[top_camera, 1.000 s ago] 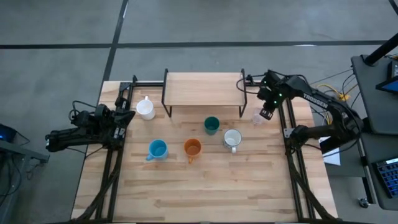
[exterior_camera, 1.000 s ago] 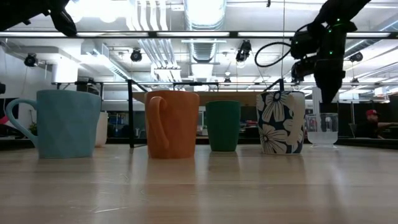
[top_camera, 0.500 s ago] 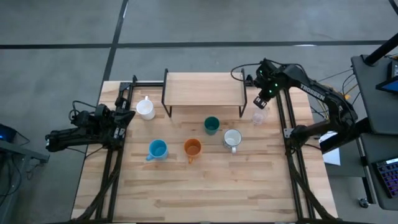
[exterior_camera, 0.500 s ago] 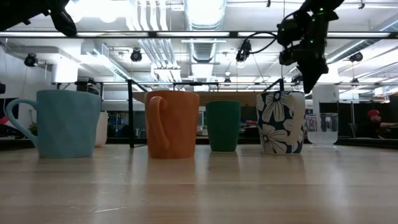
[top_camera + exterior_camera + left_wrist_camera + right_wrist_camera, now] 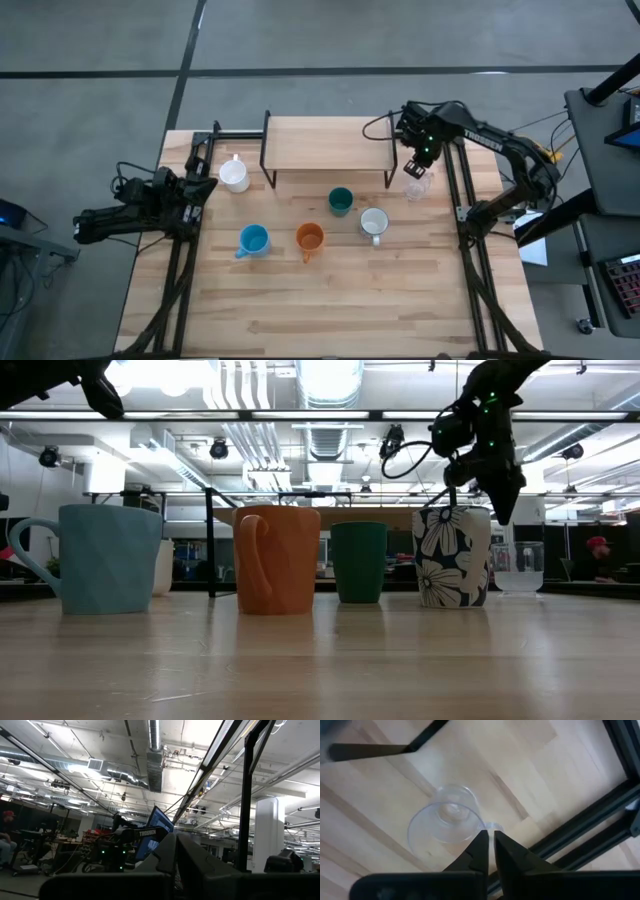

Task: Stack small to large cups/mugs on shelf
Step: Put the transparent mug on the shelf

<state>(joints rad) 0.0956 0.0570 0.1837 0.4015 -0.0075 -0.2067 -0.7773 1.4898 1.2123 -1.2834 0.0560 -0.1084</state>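
High view: a wooden table (image 5: 330, 290) seen from straight above, with a dark robot arm at each side. At the far edge stands the shelf (image 5: 325, 143), a low light-wood board on thin black legs, with nothing on top of it. The right gripper (image 5: 415, 166) hangs in the air beside the shelf's right end, just above the clear glass (image 5: 418, 186), which stands upright on the table there. In the right wrist view the two dark fingers are almost together, a thin gap between them, pointing down past the glass's rim (image 5: 445, 820) and holding nothing.

The other cups stand on the table in front of the shelf. A dark teal-green cup (image 5: 340, 201) sits nearest the shelf's front edge. To its right and a little nearer the front is a white mug (image 5: 373, 224) (in the low view its side shows a dark floral print (image 5: 452, 556)). An orange mug (image 5: 309, 238) and a light blue mug (image 5: 253, 240) stand side by side further left, apart from each other. A second white mug (image 5: 234, 175) stands just left of the shelf's left legs.

The left gripper (image 5: 203, 187) rests at the table's left edge, near that white mug, its fingers closed and empty.
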